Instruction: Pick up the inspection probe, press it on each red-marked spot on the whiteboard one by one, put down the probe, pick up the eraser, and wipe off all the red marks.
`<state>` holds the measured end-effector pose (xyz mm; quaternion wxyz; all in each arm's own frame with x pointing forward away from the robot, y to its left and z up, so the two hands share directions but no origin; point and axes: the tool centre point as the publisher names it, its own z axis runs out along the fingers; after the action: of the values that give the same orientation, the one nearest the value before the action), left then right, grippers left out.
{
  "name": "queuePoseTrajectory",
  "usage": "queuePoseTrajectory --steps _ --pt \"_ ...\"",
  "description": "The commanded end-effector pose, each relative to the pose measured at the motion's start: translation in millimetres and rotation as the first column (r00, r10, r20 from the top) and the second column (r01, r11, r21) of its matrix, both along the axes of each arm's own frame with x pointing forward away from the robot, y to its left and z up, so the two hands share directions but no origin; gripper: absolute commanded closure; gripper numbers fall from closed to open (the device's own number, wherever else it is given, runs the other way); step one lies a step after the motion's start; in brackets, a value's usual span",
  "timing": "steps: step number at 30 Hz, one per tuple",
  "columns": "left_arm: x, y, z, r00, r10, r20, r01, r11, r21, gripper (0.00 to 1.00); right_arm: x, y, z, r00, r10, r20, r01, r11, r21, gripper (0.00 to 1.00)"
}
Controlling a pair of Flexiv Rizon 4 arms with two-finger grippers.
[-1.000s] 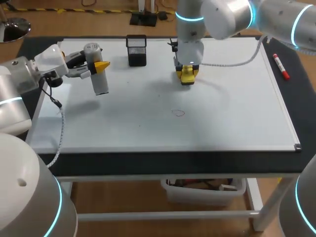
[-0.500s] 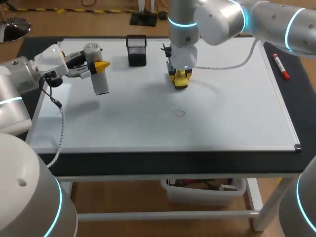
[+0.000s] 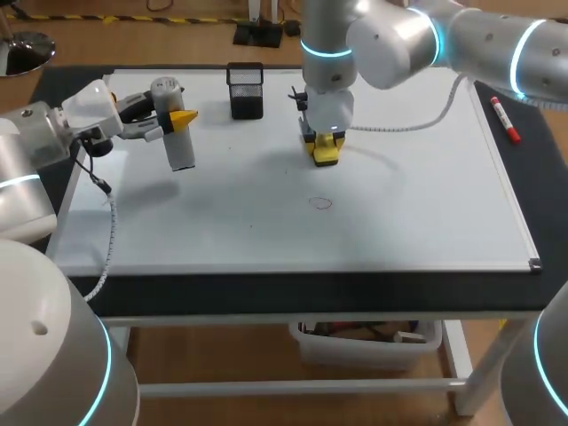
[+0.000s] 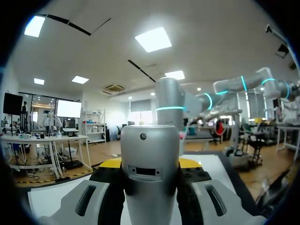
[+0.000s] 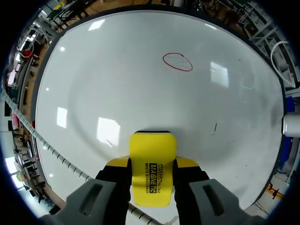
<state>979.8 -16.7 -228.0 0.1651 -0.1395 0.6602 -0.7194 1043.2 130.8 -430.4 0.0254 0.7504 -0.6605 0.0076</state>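
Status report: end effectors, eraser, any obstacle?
Left end effector shut on probe. Right end effector shut on eraser. One red mark ahead of eraser, nothing between.

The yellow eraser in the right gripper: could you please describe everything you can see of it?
The eraser is a yellow, plastic-looking block with black print on one face and a dark strip at its lower end. The right gripper is shut on it, one finger on each side, pointing it down at the whiteboard, apart from the red circle, which is unwiped. Whether it touches the board cannot be told.
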Motion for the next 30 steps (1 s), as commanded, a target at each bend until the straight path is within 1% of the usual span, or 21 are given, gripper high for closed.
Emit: queuePoseTrajectory --steps 1,12,22,26,30 --pt "0.0 -0.2 -0.5 1.0 0.0 0.005 0.0 1.0 -0.003 1.0 2.8 -8.8 -1.9 1.0 -0.009 -0.004 0.009 1.0 -0.004 1.0" --pt "0.0 -0.2 -0.5 1.0 0.0 0.005 0.0 1.0 -0.003 1.0 6.6 -35.1 -3.6 0.997 -0.075 -0.008 0.075 0.997 -0.012 1.0" --pt "0.0 -0.2 -0.5 1.0 0.0 0.005 0.0 1.0 -0.003 1.0 19.1 -64.5 2.4 0.989 -0.15 0.007 0.15 0.989 -0.007 1.0" --pt "0.0 -0.2 -0.5 1.0 0.0 0.005 0.0 1.0 -0.003 1.0 23.1 -71.6 7.2 0.987 -0.161 0.012 0.161 0.987 -0.007 1.0" --pt "0.0 -0.2 -0.5 1.0 0.0 0.005 0.0 1.0 -0.003 1.0 28.4 -79.2 16.7 0.985 -0.174 0.01 0.174 0.985 -0.004 1.0"
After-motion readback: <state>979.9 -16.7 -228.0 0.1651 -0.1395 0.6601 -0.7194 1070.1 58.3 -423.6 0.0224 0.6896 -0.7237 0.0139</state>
